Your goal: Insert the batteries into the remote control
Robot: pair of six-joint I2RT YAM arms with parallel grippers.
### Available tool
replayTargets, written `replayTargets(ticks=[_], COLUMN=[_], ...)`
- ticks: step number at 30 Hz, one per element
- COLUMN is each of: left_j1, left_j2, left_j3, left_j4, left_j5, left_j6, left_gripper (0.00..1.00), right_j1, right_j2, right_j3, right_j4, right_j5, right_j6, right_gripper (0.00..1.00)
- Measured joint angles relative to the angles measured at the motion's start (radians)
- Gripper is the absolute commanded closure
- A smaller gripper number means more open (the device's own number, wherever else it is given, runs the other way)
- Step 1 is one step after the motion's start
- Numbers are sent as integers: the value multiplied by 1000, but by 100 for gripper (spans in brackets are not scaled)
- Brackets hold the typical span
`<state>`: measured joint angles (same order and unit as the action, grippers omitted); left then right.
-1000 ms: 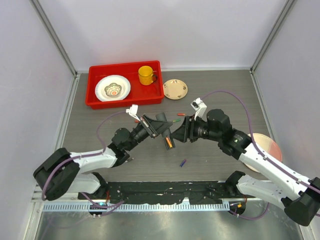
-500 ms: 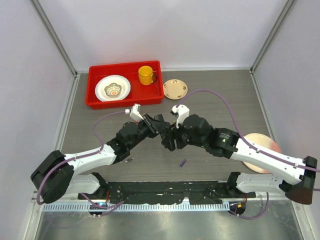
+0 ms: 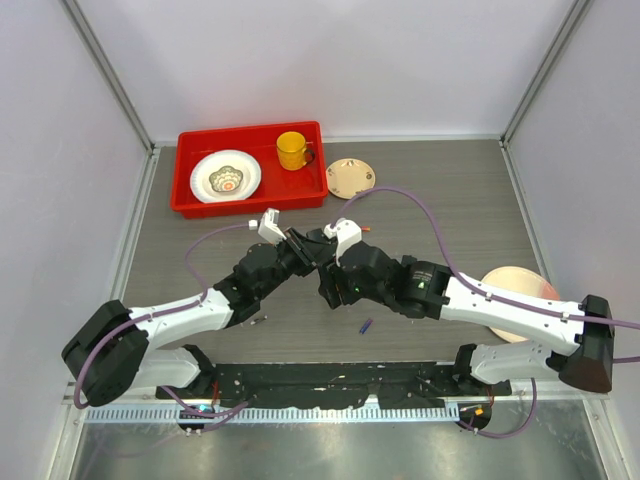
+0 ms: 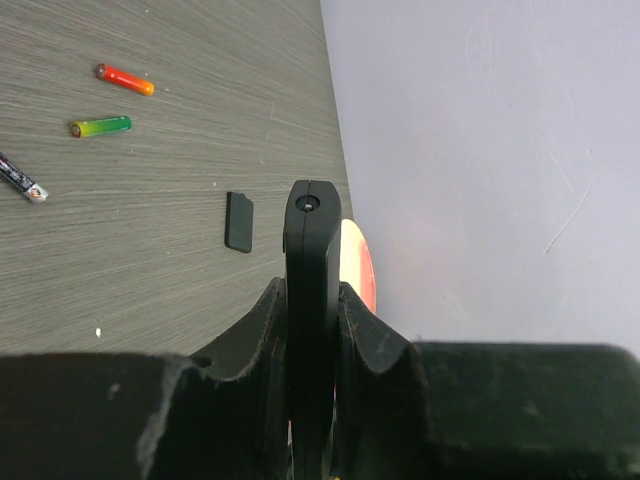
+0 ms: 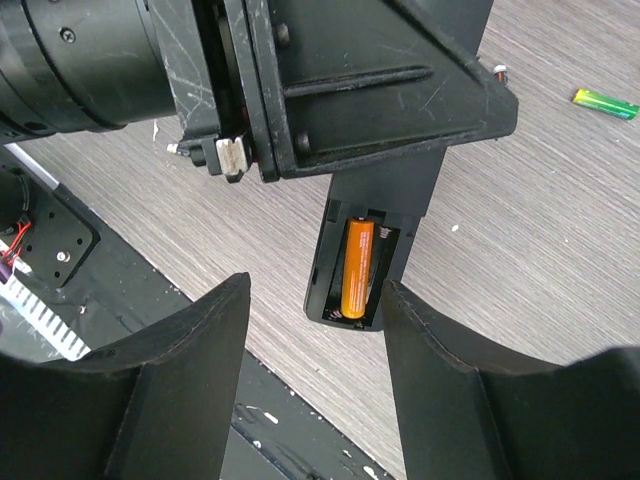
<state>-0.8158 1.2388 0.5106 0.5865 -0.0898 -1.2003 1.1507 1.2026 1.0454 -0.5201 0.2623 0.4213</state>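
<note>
The remote control [image 4: 310,230] shows only its thin edge in the left wrist view, and its lower end is buried between the fingers of the left gripper [image 4: 312,310]. From overhead the two wrists cover it. A pink plate [image 4: 358,262] peeks out behind it, mostly hidden. A dark battery [image 4: 20,180] is cut by that view's left edge. In the right wrist view the slot beside the orange battery [image 5: 358,265] lies in shadow, its contents unreadable. There a green battery [image 5: 604,101] reaches the right edge.

Crockery on a grey table [image 3: 450,190].
Upper left, red tray [image 3: 186,150] holds white plate [image 3: 226,176] and yellow mug [image 3: 292,150]; beige saucer [image 3: 351,178] beside it; pink plate [image 3: 520,281] right.
</note>
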Motion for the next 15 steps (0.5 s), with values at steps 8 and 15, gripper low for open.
replayTargets(ticks=[8,15], left_j1=[0,2], left_j2=[0,0], left_j3=[0,0], left_j4=[6,5], left_j5=[3,4], left_j6=[-4,-3], left_gripper=[100,100], right_j1=[0,0], right_j2=[15,42], right_j3=[0,0], right_j4=[10,26], right_j5=[28,37], right_j6=[0,-2], right_gripper=[42,48])
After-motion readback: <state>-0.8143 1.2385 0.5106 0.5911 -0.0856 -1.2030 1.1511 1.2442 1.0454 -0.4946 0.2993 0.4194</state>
